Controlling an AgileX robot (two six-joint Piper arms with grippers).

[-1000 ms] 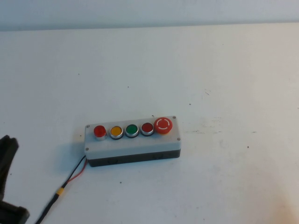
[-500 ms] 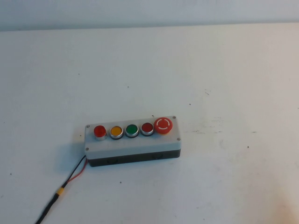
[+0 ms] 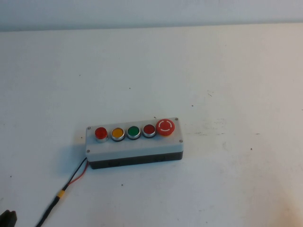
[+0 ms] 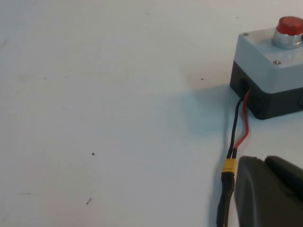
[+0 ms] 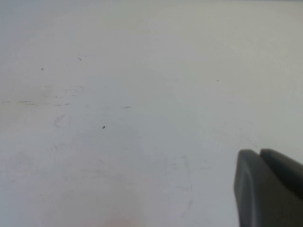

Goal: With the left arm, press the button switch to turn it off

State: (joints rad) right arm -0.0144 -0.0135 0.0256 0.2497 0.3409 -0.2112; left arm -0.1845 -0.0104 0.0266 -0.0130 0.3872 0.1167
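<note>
The button switch (image 3: 101, 133) is a small round red button with a silver ring at the left end of the grey box (image 3: 137, 147), beside the yellow button (image 3: 118, 133). It also shows in the left wrist view (image 4: 289, 26) on the box corner (image 4: 265, 56). Only a black tip of my left gripper (image 3: 7, 218) shows at the bottom left corner of the high view, well short of the box. In the left wrist view the left gripper (image 4: 262, 160) is shut and empty beside the wire. My right gripper (image 5: 259, 152) is shut and empty over bare table, outside the high view.
A green button (image 3: 133, 132), a darker red button (image 3: 149, 130) and a large red mushroom button (image 3: 165, 126) follow in the row. A black and red wire (image 3: 75, 177) with a yellow connector (image 3: 60, 193) runs from the box's left end toward the front edge.
The left arm, large at the left edge one second ago, dropped out of the high view. Now only a small black tip shows at the bottom left corner. The box has not moved.
</note>
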